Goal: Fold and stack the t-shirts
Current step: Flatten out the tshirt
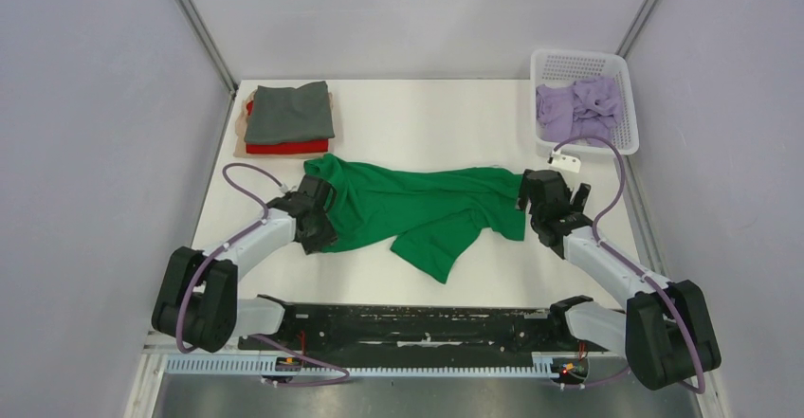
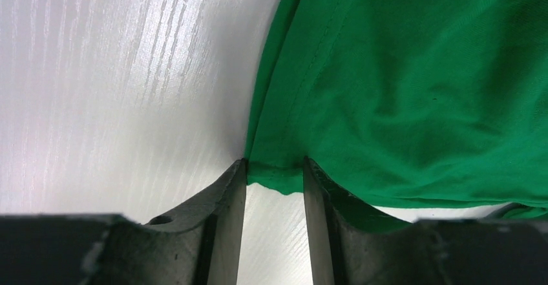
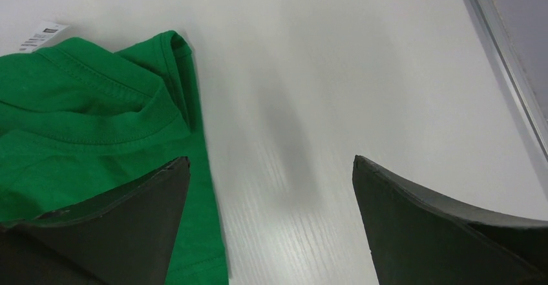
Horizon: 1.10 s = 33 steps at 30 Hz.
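The bright green soft-cloth t-shirt lay crumpled across the middle of the white table. Its left hem sat between the left gripper's narrowed fingers; whether it was clamped I could not tell. The right gripper gaped wide at its collar end.

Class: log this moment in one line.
green t-shirt: unfolded | left jaws: slightly open, straddling hem | right jaws: wide open by collar | folded stack: far left | lilac shirt: in basket

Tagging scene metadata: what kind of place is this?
Probably a lab robot cell, not a home: plain grey panel walls, a white table, and a white plastic basket holding lilac clothing.
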### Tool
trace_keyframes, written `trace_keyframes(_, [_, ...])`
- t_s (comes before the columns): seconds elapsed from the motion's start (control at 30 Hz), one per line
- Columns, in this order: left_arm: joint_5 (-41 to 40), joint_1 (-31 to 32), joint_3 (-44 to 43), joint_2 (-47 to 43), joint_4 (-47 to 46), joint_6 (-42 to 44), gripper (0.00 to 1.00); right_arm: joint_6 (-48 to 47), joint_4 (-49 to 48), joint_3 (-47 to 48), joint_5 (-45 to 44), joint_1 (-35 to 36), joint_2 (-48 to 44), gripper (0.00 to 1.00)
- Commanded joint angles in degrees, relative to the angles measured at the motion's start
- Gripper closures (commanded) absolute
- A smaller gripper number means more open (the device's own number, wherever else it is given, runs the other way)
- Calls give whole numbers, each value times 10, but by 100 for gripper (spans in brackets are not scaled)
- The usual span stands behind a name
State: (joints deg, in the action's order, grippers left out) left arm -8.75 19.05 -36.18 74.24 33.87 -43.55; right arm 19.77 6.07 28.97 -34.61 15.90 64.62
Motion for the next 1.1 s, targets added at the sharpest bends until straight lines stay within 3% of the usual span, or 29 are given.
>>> trace_keyframes(0.0, [18, 7, -4, 13, -24, -11, 59, -7, 9, 22, -38, 0, -4, 2])
trace_keyframes(0.13, [25, 11, 1, 10, -27, -13, 71, -10, 11, 22, -43, 0, -10, 2])
trace_keyframes(0.3, [20, 12, 1, 1, -32, -4, 98, -7, 26, 27, -42, 0, -16, 2])
trace_keyframes(0.47, [10, 12, -12, -47, -44, 11, 98, -14, 55, 37, 5, 1, -35, 2])
trace_keyframes(0.63, [-29, 12, -3, -111, -44, 20, 98, -31, 89, 31, 112, 1, -52, 2])
trace_keyframes(0.73, [-21, 12, 5, -135, -51, 23, 98, -48, 121, 32, 185, 2, -43, 2])
trace_keyframes(0.83, [-2, 12, 12, -148, -64, 24, 98, -41, 142, 35, 198, 2, -28, 1])
trace_keyframes(0.97, [0, 13, 15, -152, -69, 27, 98, -30, 140, 41, 234, 3, 5, 14])
trace_keyframes(1.07, [2, 12, 14, -151, -69, 27, 98, -31, 140, 50, 257, 9, 26, 31])
